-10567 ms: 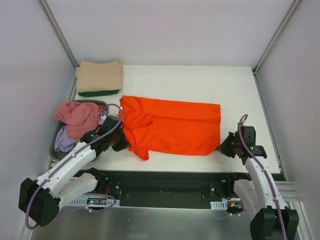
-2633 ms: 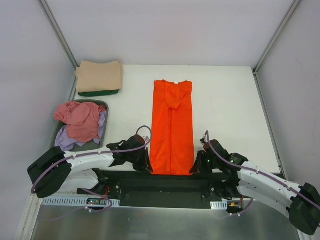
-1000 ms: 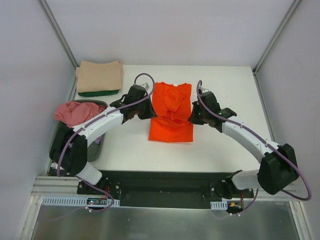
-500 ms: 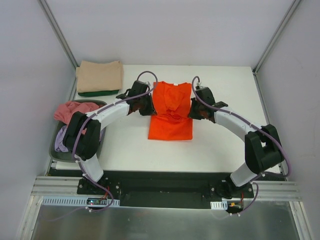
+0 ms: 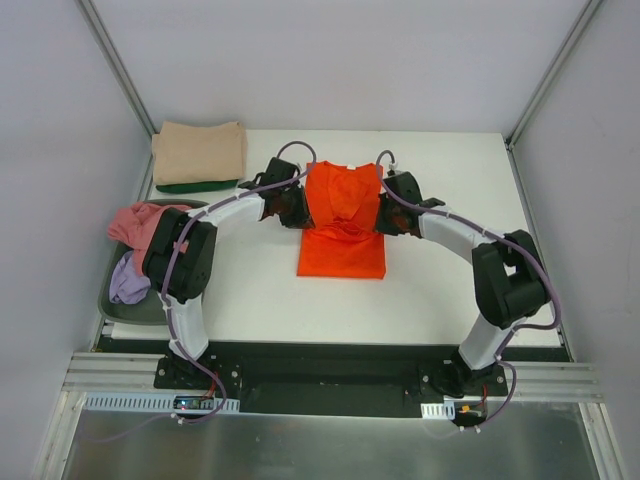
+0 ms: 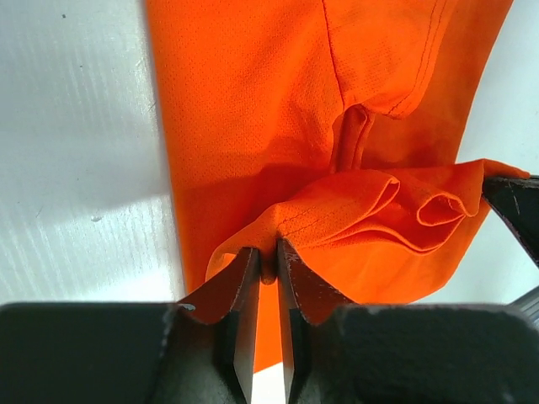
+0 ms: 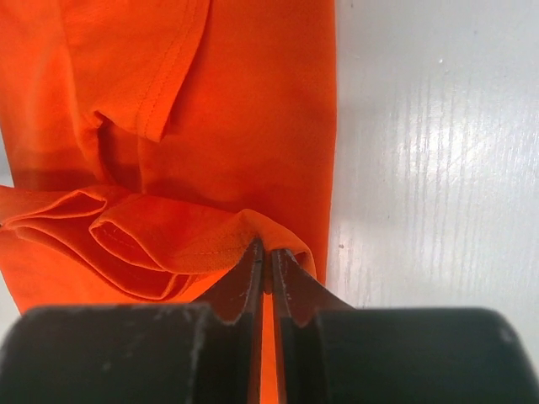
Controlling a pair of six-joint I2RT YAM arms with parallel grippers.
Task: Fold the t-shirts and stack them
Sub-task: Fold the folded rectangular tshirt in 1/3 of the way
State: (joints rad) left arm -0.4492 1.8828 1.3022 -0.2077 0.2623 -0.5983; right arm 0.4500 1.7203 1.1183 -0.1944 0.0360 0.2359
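While both arms reach across the white counter, the orange t-shirt lies at its middle, its near half doubled over toward the collar. The left claw pinches the folded hem's left corner. The right claw pinches the right corner, fingers pressed together on cloth.
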